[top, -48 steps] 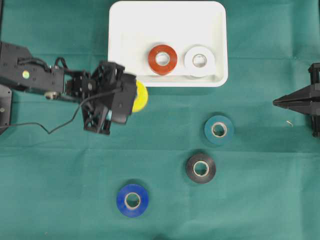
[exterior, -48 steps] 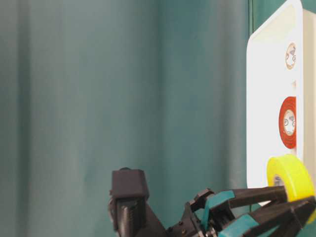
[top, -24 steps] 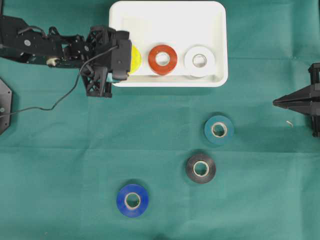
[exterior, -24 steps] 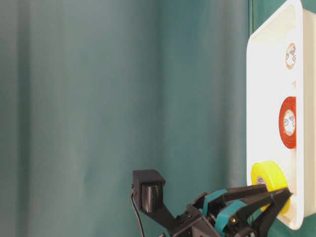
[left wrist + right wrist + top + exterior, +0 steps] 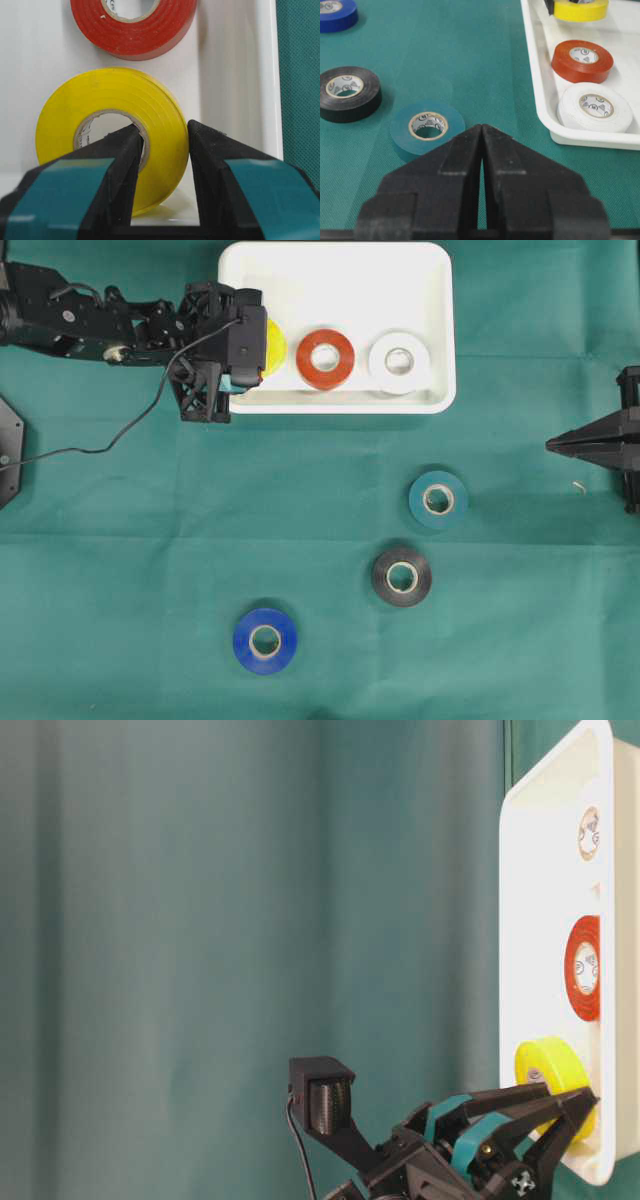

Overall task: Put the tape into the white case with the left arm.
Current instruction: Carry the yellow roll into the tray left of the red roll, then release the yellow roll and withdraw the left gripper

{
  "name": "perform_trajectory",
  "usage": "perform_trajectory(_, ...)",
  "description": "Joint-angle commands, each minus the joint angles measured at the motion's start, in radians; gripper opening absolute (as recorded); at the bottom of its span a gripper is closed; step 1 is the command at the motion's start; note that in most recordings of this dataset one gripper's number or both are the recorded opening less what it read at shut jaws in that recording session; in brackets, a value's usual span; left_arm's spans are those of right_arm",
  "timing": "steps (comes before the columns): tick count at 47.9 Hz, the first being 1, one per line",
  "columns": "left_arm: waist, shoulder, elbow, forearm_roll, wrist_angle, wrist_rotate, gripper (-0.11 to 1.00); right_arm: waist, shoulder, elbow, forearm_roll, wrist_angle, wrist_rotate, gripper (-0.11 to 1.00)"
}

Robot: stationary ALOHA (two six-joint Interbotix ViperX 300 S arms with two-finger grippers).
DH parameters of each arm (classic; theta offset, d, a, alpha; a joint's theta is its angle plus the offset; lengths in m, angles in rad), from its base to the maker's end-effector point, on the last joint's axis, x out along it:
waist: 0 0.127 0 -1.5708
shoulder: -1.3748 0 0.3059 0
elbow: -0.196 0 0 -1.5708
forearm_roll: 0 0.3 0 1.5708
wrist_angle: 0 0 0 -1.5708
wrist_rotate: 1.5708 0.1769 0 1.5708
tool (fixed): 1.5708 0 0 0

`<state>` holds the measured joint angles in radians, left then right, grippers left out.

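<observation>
The yellow tape [image 5: 273, 344] [image 5: 100, 95] [image 5: 550, 1068] is held inside the left end of the white case [image 5: 340, 280] [image 5: 540, 920], left of the red roll [image 5: 325, 359] [image 5: 135, 30]. My left gripper [image 5: 256, 348] [image 5: 165, 131] [image 5: 576, 1106], with teal bands, is shut on it: one finger in the roll's hole, the other against its outer wall. The roll sits low over the case floor, slightly tilted; I cannot tell whether it touches. My right gripper [image 5: 552, 445] [image 5: 481, 127] is shut and holds nothing, at the right edge above the cloth.
A white roll [image 5: 399, 361] [image 5: 594, 106] lies in the case beside the red one. On the green cloth lie a teal roll [image 5: 437, 500] [image 5: 426, 126], a black roll [image 5: 402, 576] [image 5: 347, 92] and a blue roll [image 5: 265, 641]. A thin black cable [image 5: 120, 435] trails from the left arm.
The left arm carried the yellow tape from the cloth in front of the case over the rim into the case's left end, then a little lower. The right arm has not moved.
</observation>
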<state>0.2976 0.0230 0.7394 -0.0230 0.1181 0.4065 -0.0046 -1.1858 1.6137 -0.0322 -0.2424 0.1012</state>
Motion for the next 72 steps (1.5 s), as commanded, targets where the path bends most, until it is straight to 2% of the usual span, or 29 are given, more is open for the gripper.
perform_trajectory(1,0.005,-0.012,-0.015,0.002,-0.006,0.000,0.28,-0.002,0.006,0.000,0.000,-0.008,0.000,-0.09)
perform_trajectory(8,0.003,-0.012,-0.014,0.002,-0.006,-0.002,0.30,-0.002,0.006,0.000,0.000,-0.008,0.000,-0.09)
perform_trajectory(16,-0.008,-0.021,-0.015,0.002,-0.006,-0.006,0.85,-0.002,0.008,0.000,-0.002,-0.008,0.002,-0.09)
perform_trajectory(19,-0.017,-0.028,-0.017,0.000,-0.006,-0.008,0.96,-0.002,0.006,-0.003,0.000,-0.006,0.002,-0.09)
perform_trajectory(41,-0.084,-0.080,0.000,-0.002,-0.006,-0.014,0.96,-0.002,0.008,-0.094,0.000,-0.003,0.002,-0.09)
perform_trajectory(52,-0.135,-0.110,0.011,-0.003,-0.006,-0.018,0.96,-0.002,0.006,-0.100,0.000,-0.005,0.002,-0.09)
perform_trajectory(72,-0.264,-0.183,0.032,-0.003,-0.006,-0.109,0.96,-0.002,0.006,-0.095,-0.002,-0.003,0.002,-0.09)
